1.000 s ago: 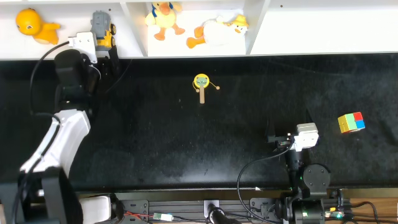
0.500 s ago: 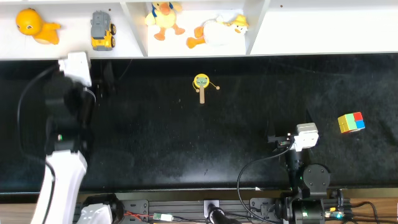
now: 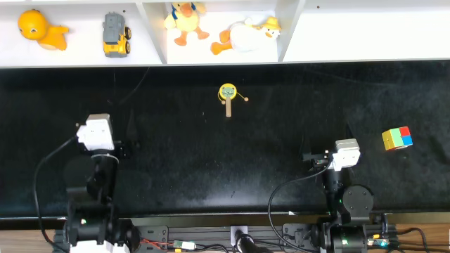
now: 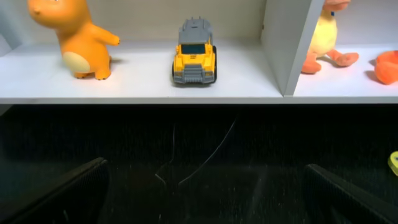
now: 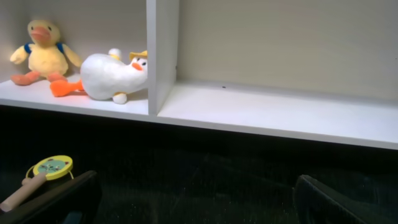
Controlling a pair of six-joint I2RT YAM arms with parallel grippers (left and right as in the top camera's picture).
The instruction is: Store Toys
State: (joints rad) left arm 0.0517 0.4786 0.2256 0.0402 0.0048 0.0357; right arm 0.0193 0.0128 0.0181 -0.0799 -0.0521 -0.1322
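A: Where are the toys?
B: The yellow truck (image 4: pixel 196 53) stands on the shelf (image 4: pixel 137 87), near the orange figure (image 4: pixel 78 34). The rattle (image 3: pixel 228 95) and the colour cube (image 3: pixel 396 138) lie on the desk (image 3: pixel 281 161), well apart.
A: And the tools?
B: The left tool (image 4: pixel 205 167) and the right tool (image 5: pixel 196 180) are both wide open and hold nothing.

top view: looking straight down on the black table (image 3: pixel 281 161), shelf (image 3: pixel 351 35) lying along its far edge | left wrist: sitting low over the table's left side, facing the shelf, toy truck (image 4: pixel 194 53) dead ahead | right wrist: sitting low too, facing the shelf | both wrists sharing the yellow duck plush (image 5: pixel 43 53)
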